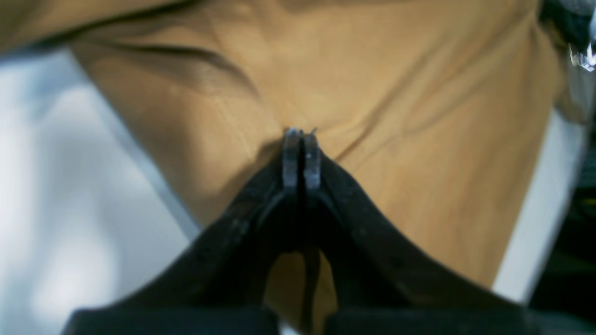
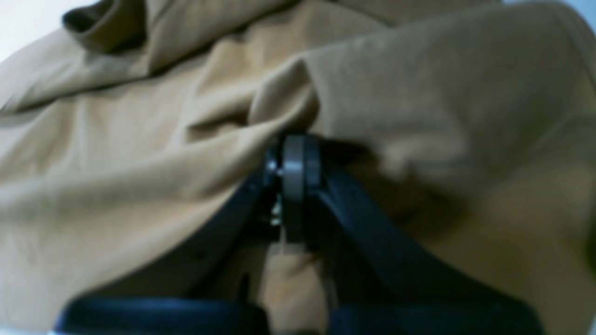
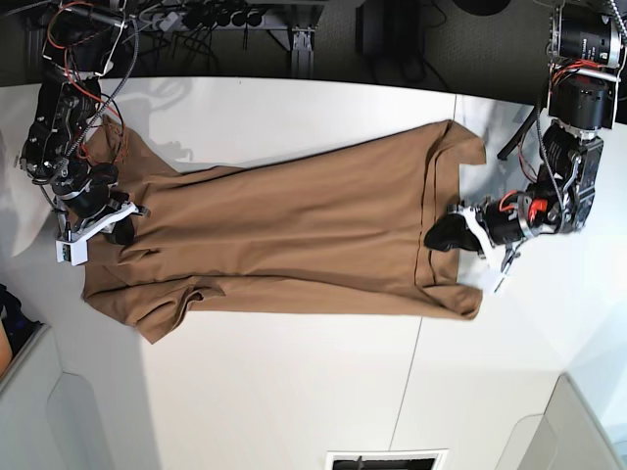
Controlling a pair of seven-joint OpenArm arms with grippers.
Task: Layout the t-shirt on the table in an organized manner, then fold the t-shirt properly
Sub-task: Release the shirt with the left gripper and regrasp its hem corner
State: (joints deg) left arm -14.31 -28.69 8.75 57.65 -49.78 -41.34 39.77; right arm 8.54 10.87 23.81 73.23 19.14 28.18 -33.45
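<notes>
The tan t-shirt (image 3: 294, 230) lies spread lengthwise on the white table (image 3: 294, 392), hem end to the right, sleeves and neck end to the left, with a few wrinkles. My left gripper (image 3: 443, 235) is at the hem end, where a strip is folded over. In the left wrist view the gripper (image 1: 301, 135) is shut, with creases in the t-shirt (image 1: 419, 139) running into its tips. My right gripper (image 3: 124, 231) is at the neck end. In the right wrist view it (image 2: 294, 144) is shut, with the t-shirt (image 2: 139, 163) bunched over its tips.
A dark seam line (image 3: 418, 362) crosses the table under the shirt's right part. Cables and dark equipment (image 3: 196, 20) line the back edge. A white vent-like part (image 3: 387, 458) sits at the front edge. Grey panels stand at the front corners.
</notes>
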